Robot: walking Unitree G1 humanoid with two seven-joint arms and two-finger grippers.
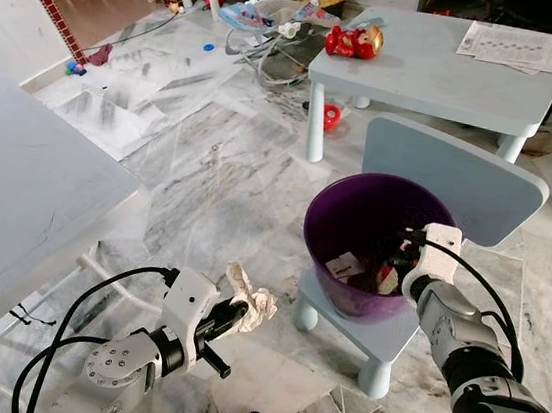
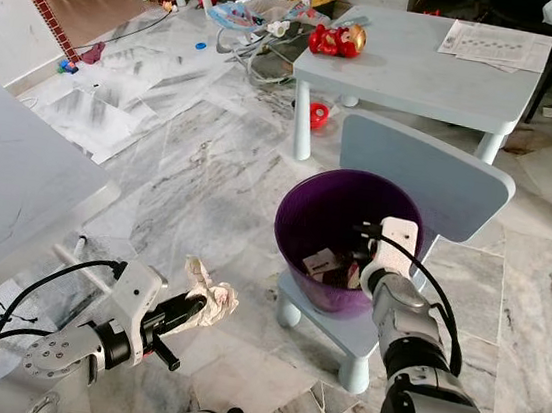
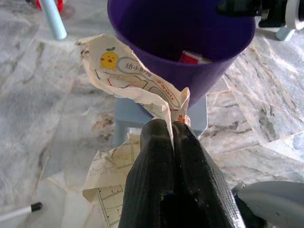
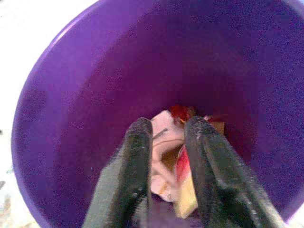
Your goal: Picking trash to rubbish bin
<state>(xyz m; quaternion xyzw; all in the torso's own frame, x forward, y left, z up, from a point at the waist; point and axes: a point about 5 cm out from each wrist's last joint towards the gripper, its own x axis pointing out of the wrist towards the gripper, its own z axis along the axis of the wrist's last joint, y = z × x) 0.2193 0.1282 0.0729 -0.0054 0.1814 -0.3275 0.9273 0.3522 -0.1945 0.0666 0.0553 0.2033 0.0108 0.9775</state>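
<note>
I see the small blue chair (image 1: 461, 179) on the marble floor (image 1: 220, 169) carrying the purple rubbish bin (image 1: 351, 211) on its seat, with scraps of trash (image 4: 166, 161) lying at the bin's bottom; my right gripper (image 4: 166, 142) reaches down inside the bin, fingers slightly parted around nothing. My left gripper (image 3: 172, 130) is clamped on a crumpled printed paper wrapper (image 3: 137, 80); it is held above the floor, beside the bin's left.

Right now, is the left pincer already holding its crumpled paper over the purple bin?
No: the left pincer grips the crumpled paper beside the purple bin, above the floor, short of its rim.
</note>
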